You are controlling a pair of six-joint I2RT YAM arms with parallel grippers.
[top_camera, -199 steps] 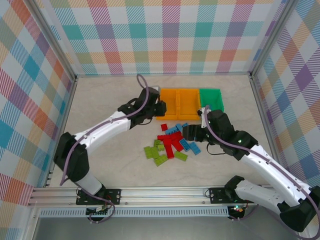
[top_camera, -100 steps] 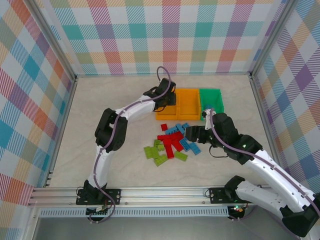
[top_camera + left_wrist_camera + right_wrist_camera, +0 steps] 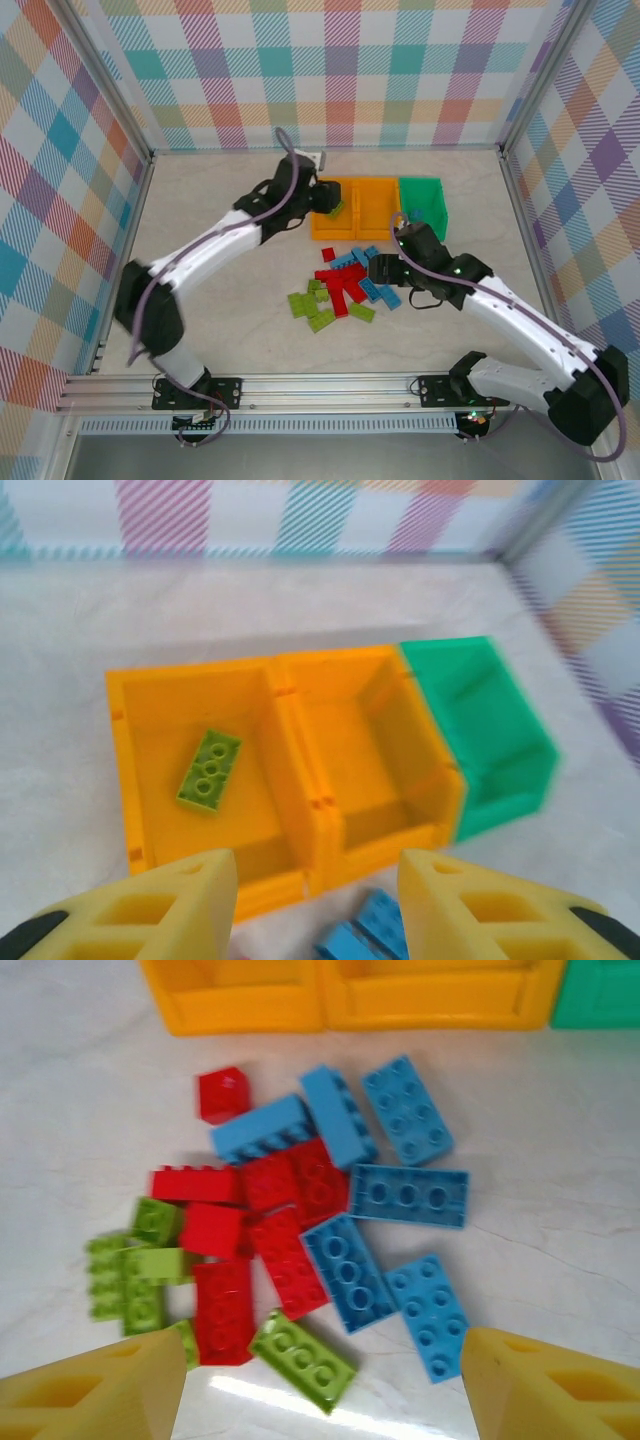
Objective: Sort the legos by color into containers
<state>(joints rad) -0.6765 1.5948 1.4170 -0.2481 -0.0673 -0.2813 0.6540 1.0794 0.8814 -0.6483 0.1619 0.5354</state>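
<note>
Now left tool [image 3: 318, 900] spread, empty, at orange bin [image 3: 125, 770] frame left; green brick [image 3: 208, 770] lies inside. Right tool [image 3: 320, 1388] spread over brick pile [image 3: 300, 1220] mid-frame on the desk [image 3: 560, 1110]; bricks touch, so closing may pinch two colors or scatter them.

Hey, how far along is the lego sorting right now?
Barely started. Done: one lime green lego lies in the left orange bin; the middle orange bin looks empty and the green bin holds a blue lego. In hand: nothing. The left gripper is open above the bins, and the right gripper is open over the pile. Left: all the red, blue and green bricks on the table.
</note>
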